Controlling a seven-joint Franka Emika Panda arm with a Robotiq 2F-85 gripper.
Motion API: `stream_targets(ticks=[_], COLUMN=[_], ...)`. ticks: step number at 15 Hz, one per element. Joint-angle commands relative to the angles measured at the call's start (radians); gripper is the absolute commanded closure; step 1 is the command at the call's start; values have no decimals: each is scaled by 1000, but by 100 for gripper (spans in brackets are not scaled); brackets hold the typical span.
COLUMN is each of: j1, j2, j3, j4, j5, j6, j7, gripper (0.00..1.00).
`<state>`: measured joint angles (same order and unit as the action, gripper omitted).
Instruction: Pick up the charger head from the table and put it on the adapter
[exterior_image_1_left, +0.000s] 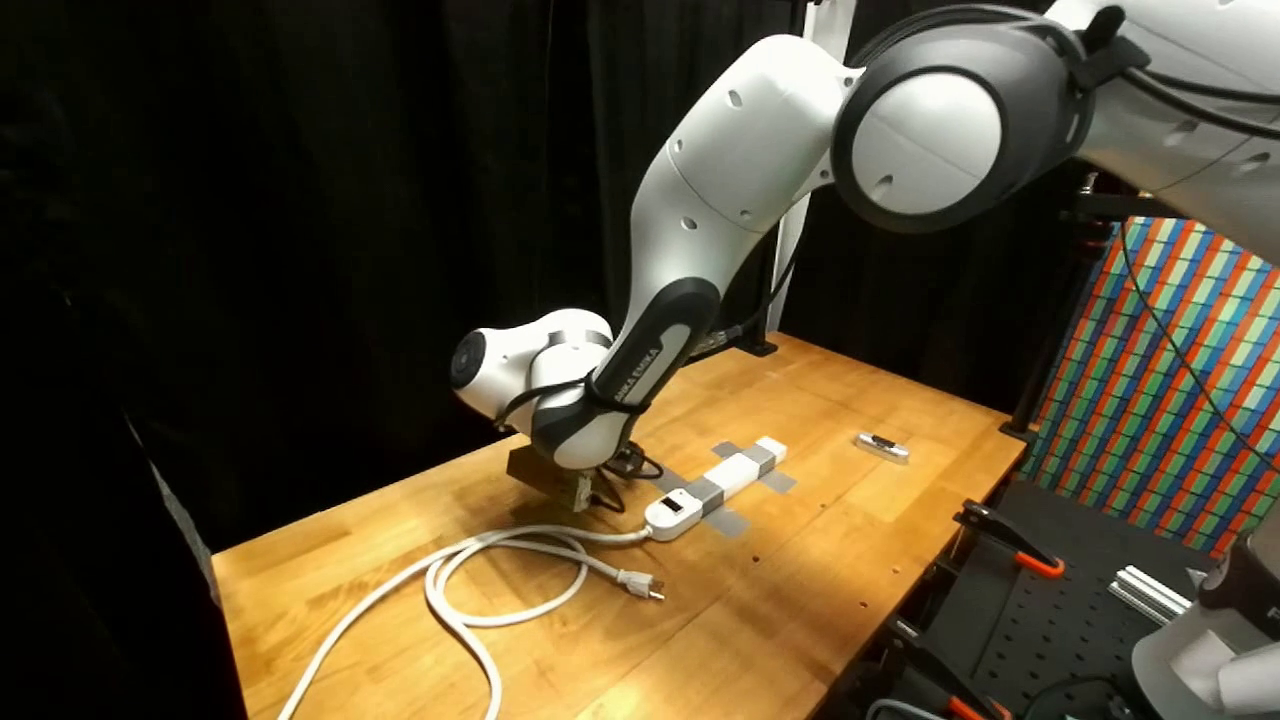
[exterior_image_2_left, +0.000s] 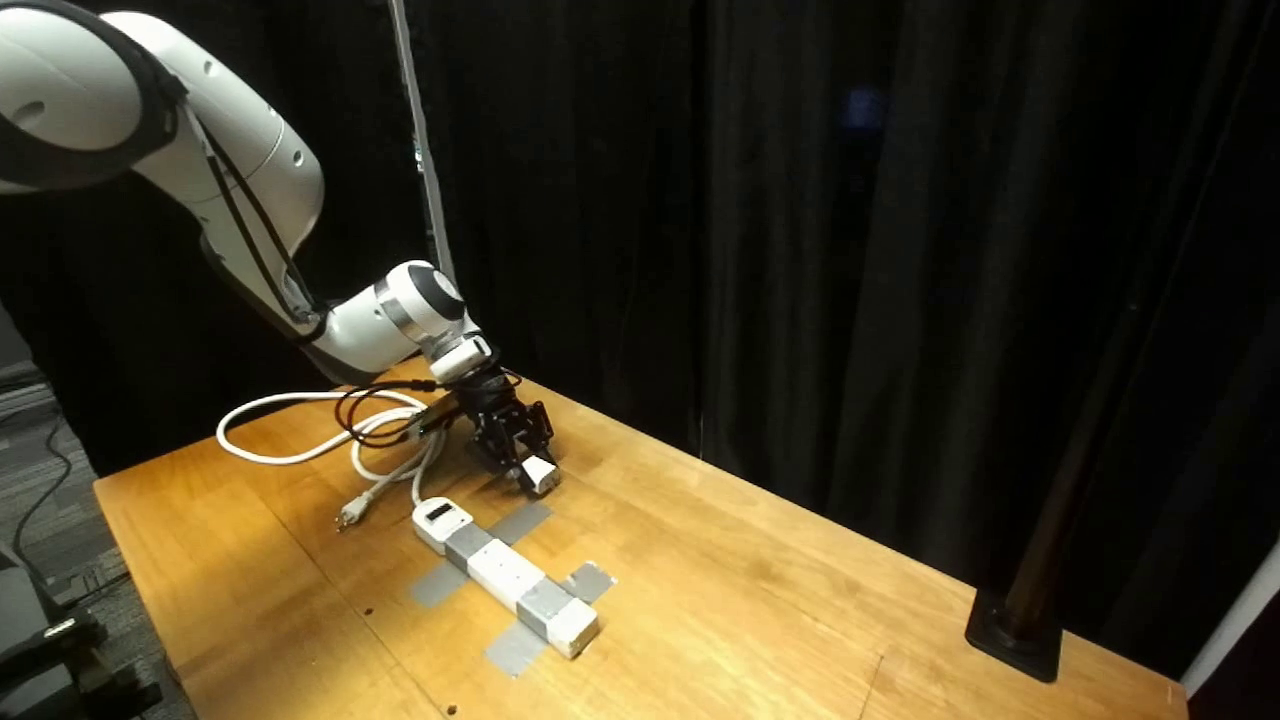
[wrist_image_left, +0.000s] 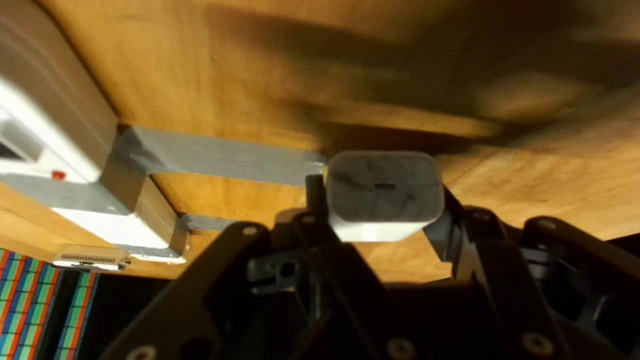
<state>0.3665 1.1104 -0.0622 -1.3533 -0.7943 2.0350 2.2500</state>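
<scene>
The charger head (wrist_image_left: 385, 187) is a small white cube with a thin dark slot. In the wrist view it sits between my fingertips, with a finger against each side, so my gripper (wrist_image_left: 381, 205) is shut on it. An exterior view also shows the charger head (exterior_image_2_left: 541, 474) in the gripper (exterior_image_2_left: 532, 466), low over the table beside the adapter. I cannot tell whether it touches the table. The adapter (exterior_image_2_left: 505, 572) is a long white bar fixed with grey tape. It also shows in an exterior view (exterior_image_1_left: 732, 475) and in the wrist view at left (wrist_image_left: 107, 227). The arm hides the charger head in an exterior view.
A coiled white cable (exterior_image_1_left: 470, 545) with a plug (exterior_image_1_left: 640, 584) lies by the adapter's switch end. A small silver object (exterior_image_1_left: 882, 447) lies farther along the table. A black post base (exterior_image_2_left: 1015, 635) stands at a table edge. Orange-tipped clamps (exterior_image_1_left: 1012, 540) grip the table's side.
</scene>
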Motion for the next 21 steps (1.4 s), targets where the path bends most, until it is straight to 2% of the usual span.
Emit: stream_targets(ticks=[1,6,9,12,15,16,17,18,19,21], j1=[-118,-261,-315,-375,-479,-543,-645,-707,-711,-724], j2=[-216,-419,-512,-578,-642,-656,-671,-692,-722,-773], j3=[41,47,43,87,197,269,372,434,442,439], j4=[-221,-457,-615,-784,-950,-982,-1010,-1029,-1041,-1051], j5=[66,245,407,605,861,949,1002,1068,1181,1324], j6=[147,396,564,716,844,858,860,834,796,748], j7=[-133,-317,-431,-591,-807,-889,-951,-1019,-1110,-1231], gripper=[77,77,77,77,77,77,77,77,77,77])
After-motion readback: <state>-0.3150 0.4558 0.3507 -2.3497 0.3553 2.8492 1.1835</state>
